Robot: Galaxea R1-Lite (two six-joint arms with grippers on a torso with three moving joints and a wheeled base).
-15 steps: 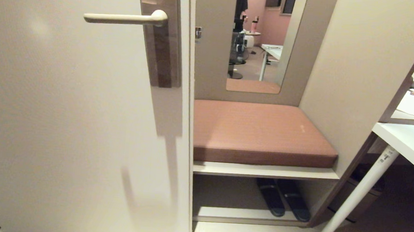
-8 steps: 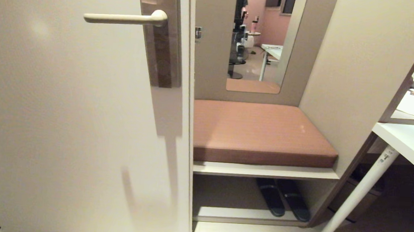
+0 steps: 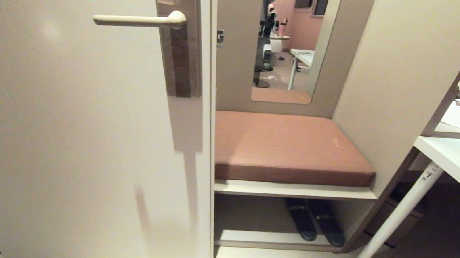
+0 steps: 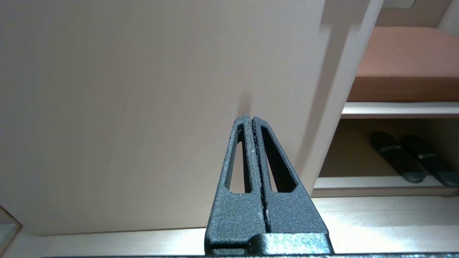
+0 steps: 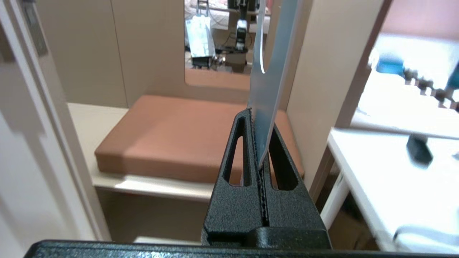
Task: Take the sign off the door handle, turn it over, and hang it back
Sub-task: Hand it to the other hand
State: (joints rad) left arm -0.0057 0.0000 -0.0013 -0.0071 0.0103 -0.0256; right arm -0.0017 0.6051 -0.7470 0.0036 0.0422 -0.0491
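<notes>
- Right end effector (image 5: 261, 138): jaws clamped on the thin flat pale sign (image 5: 267, 86), seen edge-on; no writing legible
- Slim cream lever door handle (image 3: 138, 20): bare; sign is off it
- Left end effector (image 4: 251, 123): closed, empty, near the cream door (image 4: 143, 89)
- Step, as judged: turn-over or rehang; next move calls for threading the sign's hole onto the lever

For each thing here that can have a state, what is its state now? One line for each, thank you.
door handle: level, nothing hangs on it.
sign: off the handle, seen edge-on, clamped at its lower end.
right gripper: shut on the sign.
left gripper: shut, empty, pointing at the door.
slippers: side by side under the bench.
</notes>
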